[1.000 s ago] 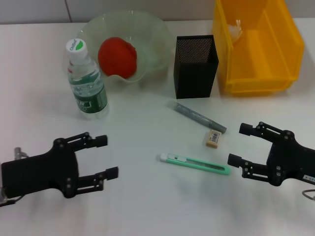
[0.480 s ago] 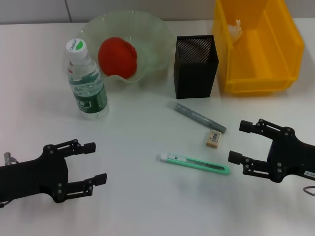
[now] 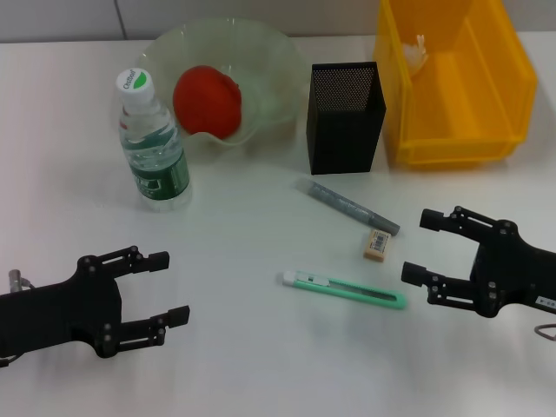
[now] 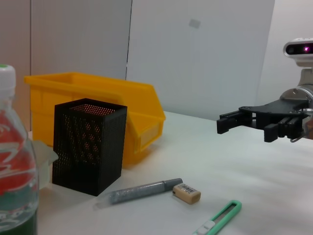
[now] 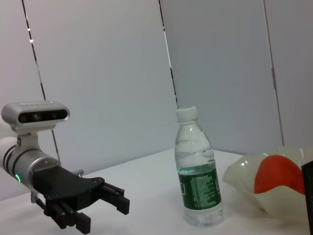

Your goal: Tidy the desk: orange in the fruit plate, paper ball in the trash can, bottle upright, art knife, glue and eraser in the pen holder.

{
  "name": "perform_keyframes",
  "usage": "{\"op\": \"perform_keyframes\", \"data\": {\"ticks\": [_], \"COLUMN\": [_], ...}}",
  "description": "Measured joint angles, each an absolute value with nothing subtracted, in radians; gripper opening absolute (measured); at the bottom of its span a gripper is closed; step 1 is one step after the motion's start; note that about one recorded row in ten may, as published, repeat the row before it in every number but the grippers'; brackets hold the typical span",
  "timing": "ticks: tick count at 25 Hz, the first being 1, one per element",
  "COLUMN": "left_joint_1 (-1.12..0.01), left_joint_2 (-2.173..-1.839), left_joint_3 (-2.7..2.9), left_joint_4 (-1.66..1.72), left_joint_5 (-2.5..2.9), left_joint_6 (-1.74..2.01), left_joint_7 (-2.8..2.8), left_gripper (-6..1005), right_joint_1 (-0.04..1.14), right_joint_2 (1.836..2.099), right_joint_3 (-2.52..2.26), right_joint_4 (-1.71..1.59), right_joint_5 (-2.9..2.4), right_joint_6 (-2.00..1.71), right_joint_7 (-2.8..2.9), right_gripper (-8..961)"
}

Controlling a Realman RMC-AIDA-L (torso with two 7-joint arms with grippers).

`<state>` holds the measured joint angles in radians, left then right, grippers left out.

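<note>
White worktop (image 3: 261,365) is seen spread under everything. At far right, yellow bin (image 3: 452,82) is parked w/ paper ball (image 3: 419,52) inside, at its back left corner. Glass fruit plate (image 3: 221,78) is found far centre-left, orange (image 3: 207,100) already sat in it. Left tool (image 3: 169,287) is held low over near-left worktop, fingers spread, nothing gripped. Right tool (image 3: 421,248) is held over near-right worktop, released too, empty, its tips just right of the knife's end. Black mesh pen holder (image 3: 346,104) is stood upright btwn plate and bin. Bottle (image 3: 152,143) is upright, green label, white cap, just left-front of the plate. Now the small stuff, all lying flat in front of the holder: green art knife (image 3: 343,290) nearest the robot; grey glue stick (image 3: 347,205) laid diagonally; eraser (image 3: 377,244) just beside the glue's near end, contact not clear.
</note>
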<state>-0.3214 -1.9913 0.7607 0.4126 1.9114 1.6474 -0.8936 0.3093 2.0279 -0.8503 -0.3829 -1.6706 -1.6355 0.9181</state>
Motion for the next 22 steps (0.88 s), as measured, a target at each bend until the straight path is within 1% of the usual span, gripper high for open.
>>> {"op": "perform_keyframes", "data": {"ticks": [5, 12, 16, 19, 21, 22], "left_joint_1": [-0.321, -0.322, -0.325, -0.328, -0.329, -0.329], "left_joint_2": [-1.991, -1.998, -2.009, -2.01, -2.01, -2.01], "left_joint_3": [0.761, 0.755, 0.689, 0.669, 0.669, 0.669], "left_joint_4": [0.413, 0.407, 0.407, 0.406, 0.405, 0.405], "left_joint_5": [1.911, 1.903, 1.902, 1.902, 1.902, 1.902], "left_joint_6": [1.648, 1.644, 1.643, 1.645, 1.645, 1.645], "left_joint_7": [-0.889, -0.861, -0.855, -0.855, -0.855, -0.856], "left_gripper": [771, 770, 769, 769, 769, 769], "right_joint_1": [0.316, 0.334, 0.385, 0.433, 0.486, 0.486], "right_joint_2": [2.011, 1.988, 1.963, 1.938, 1.916, 1.916], "right_joint_3": [-0.847, -0.843, -0.815, -0.781, -0.759, -0.759], "right_joint_4": [-0.422, -0.626, -0.685, -0.708, -0.751, -0.751], "right_joint_5": [-1.671, -1.725, -1.8, -1.855, -1.927, -1.927], "right_joint_6": [-1.679, -1.755, -1.803, -1.852, -1.903, -1.903], "right_joint_7": [1.001, 1.243, 1.362, 1.423, 1.495, 1.495], "right_gripper": [824, 824, 824, 824, 824, 825]}}
